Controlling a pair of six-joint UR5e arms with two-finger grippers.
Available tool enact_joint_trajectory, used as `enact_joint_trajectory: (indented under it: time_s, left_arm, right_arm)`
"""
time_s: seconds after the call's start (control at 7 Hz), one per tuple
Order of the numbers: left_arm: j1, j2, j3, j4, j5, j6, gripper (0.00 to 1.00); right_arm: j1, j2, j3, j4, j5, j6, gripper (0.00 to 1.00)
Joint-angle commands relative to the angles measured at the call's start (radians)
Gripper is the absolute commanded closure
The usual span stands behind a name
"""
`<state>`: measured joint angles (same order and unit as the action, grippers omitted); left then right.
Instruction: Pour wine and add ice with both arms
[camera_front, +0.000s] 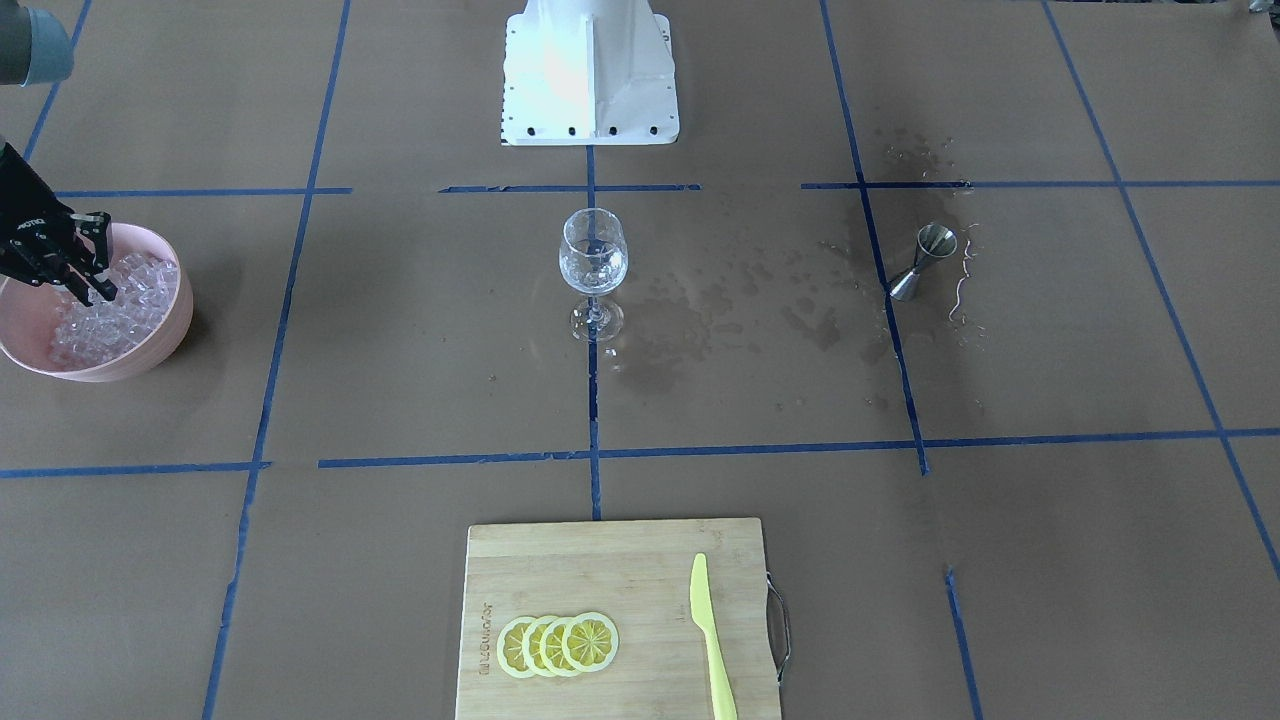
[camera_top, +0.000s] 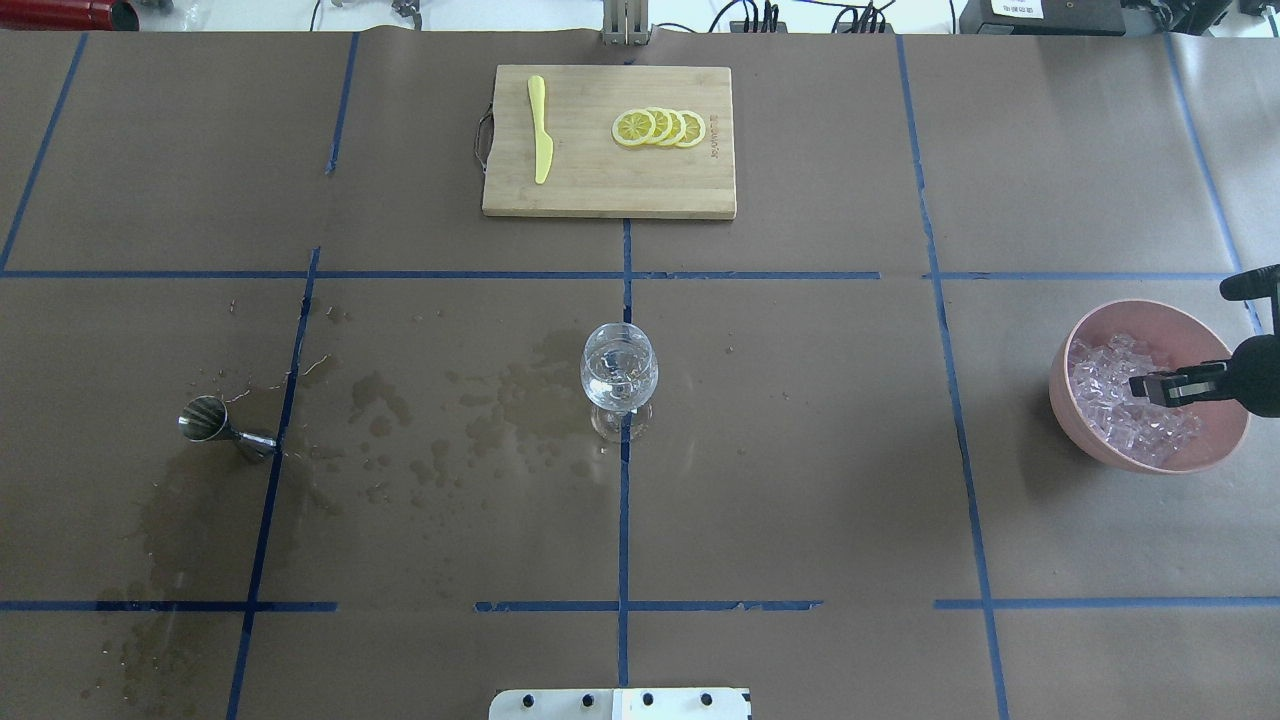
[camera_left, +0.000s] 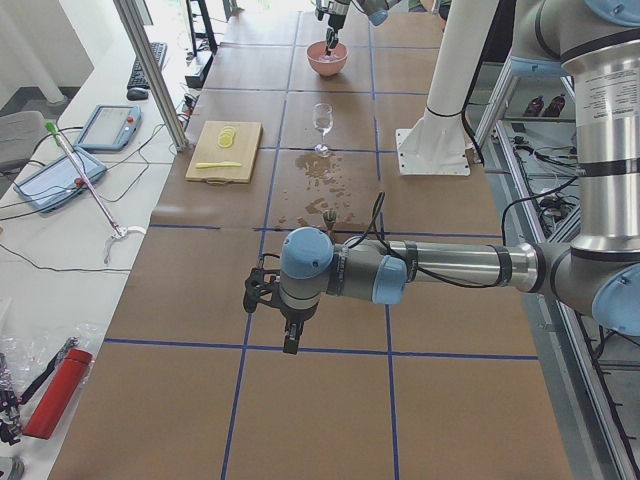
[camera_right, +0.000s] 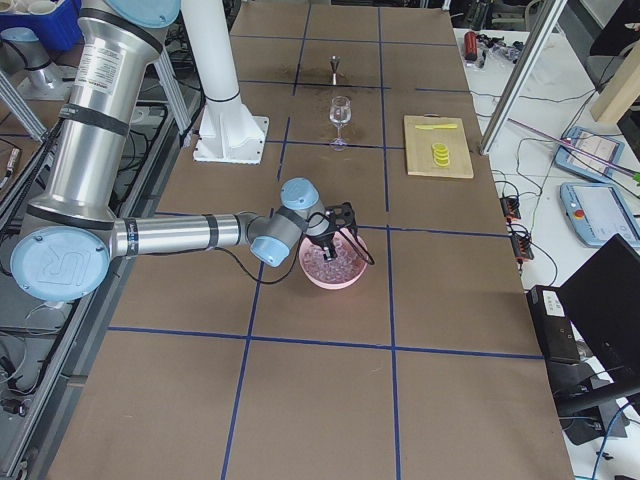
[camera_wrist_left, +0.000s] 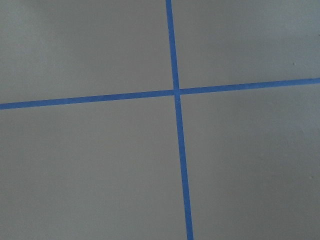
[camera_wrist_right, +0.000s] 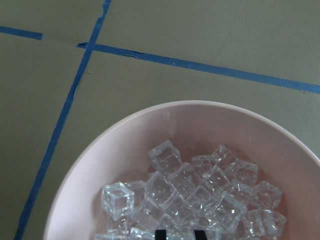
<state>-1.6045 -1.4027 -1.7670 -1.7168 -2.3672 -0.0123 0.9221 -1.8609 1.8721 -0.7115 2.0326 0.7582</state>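
Far right of the table, right gripper (camera_front: 92, 290) is down inside the pink bowl (camera_wrist_right: 125, 145), tips in the ice (camera_wrist_right: 200, 195). Fingers (camera_wrist_right: 160, 233) are parted by a narrow gap. The frame edge cuts them off, and it probably has a cube pinched, but I can't confirm.

Ice is a loose heap of small clear cubes: hard, light, likely slick, and apt to squirt out of a pinch. Best to take one top cube across two flat opposite faces, not a corner, and squeeze gently.

Wine looks like a small clear measure in the stemmed glass (camera_top: 620, 375) at table centre, well apart from the bowl. The glass is fragile and top-heavy, so release the ice low over the rim. The metal jigger (camera_top: 215, 425) stands on the other side among wet stains (camera_top: 500, 400).

Views:
- Right wrist view shows single cubes and the fingertips, but no glass.
- Overhead view shows the whole bowl-to-glass layout, with gripper detail poor.
- Left side view is the only one with the left gripper (camera_left: 285, 335). It hangs over bare paper near the table's left end, and I cannot tell whether it is open or closed.
- Left wrist view shows only brown paper and blue tape (camera_wrist_left: 176, 91).
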Motion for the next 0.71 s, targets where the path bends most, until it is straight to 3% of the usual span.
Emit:
enact_joint_trajectory:
  time_s: [0.0, 0.29, 0.57]
  left_arm:
    - [0.000, -0.002, -0.002, -0.001, 0.000, 0.000, 0.00]
    - [0.000, -0.010, 0.003, 0.000, 0.003, 0.002, 0.00]
    - [0.000, -0.010, 0.000, 0.002, 0.003, 0.005, 0.00]
  right_arm:
    - [0.056, 0.017, 0.156, -0.163, 0.067, -0.002, 1.00]
    - [0.081, 0.221, 0.254, -0.477, 0.069, 0.001, 1.00]
    - [0.045, 0.406, 0.291, -0.682, 0.067, 0.015, 1.00]
